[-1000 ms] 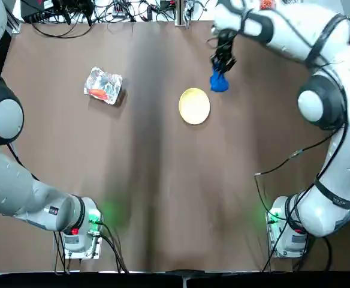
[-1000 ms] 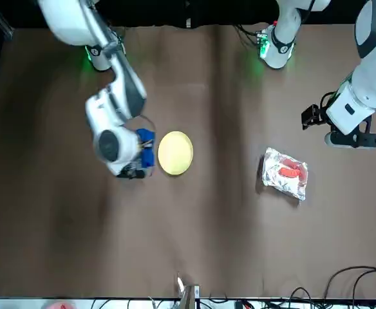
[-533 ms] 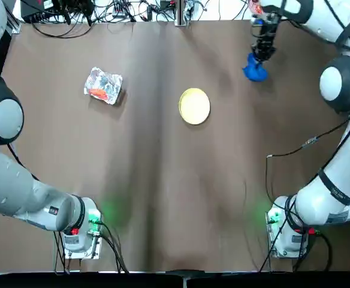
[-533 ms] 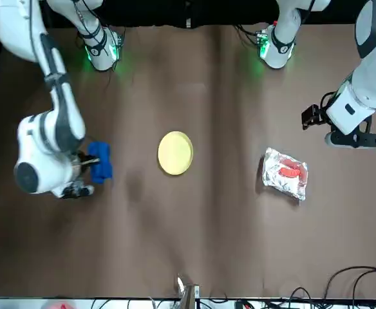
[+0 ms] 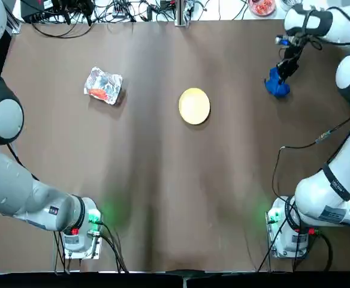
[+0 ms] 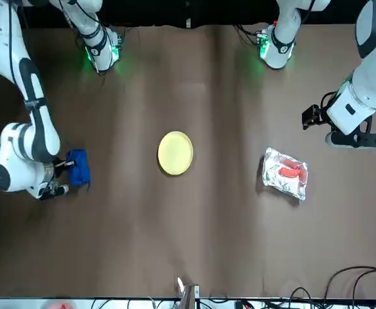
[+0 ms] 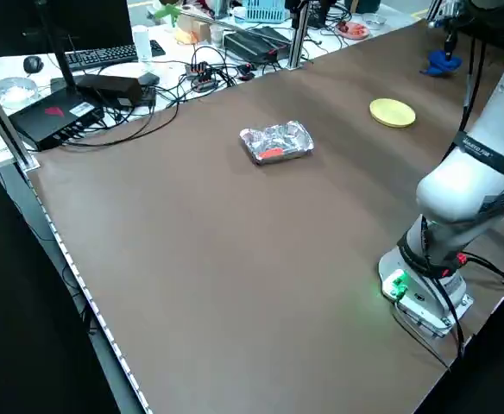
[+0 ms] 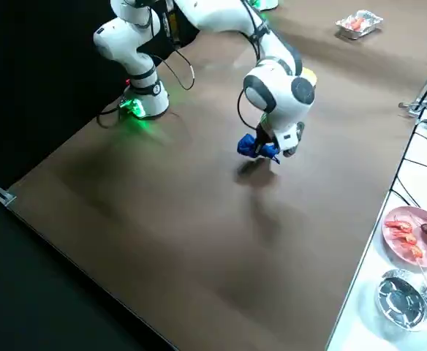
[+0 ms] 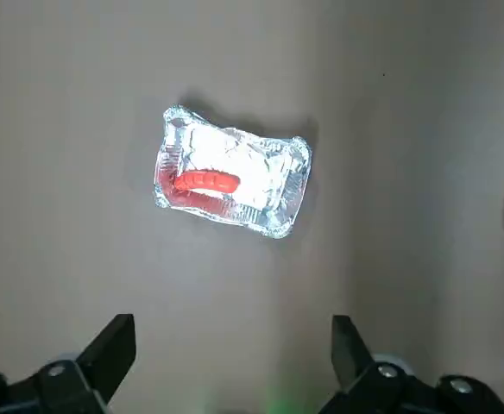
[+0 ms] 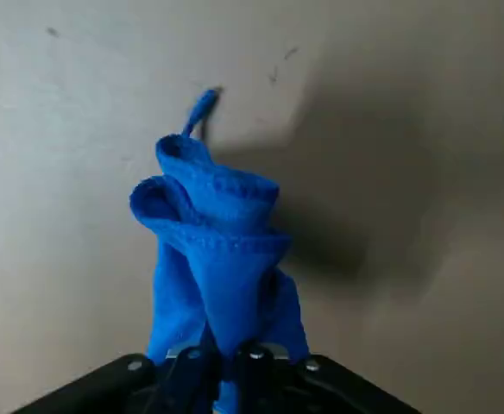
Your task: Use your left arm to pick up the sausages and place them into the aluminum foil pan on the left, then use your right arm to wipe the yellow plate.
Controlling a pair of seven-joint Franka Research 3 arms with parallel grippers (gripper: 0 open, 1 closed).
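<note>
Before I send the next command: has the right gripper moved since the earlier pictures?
Yes: the right gripper, holding the blue cloth, has moved right, farther from the yellow plate.

The left arm [image 5: 19, 186] runs out from its base [image 5: 79, 240] along the top view's left edge; its gripper [image 9: 235, 323] hangs above the table on the robot's left, fingers [image 9: 112, 349] spread wide apart, pointing down; the right arm [image 5: 337, 195] rises from its own green-lit base [image 5: 289, 231] and bends back inward at the far right; its wrist [image 6: 43, 177] is low over the table; the right gripper [image 10: 226, 355] angles downward, its fingers drawn close together.
</note>
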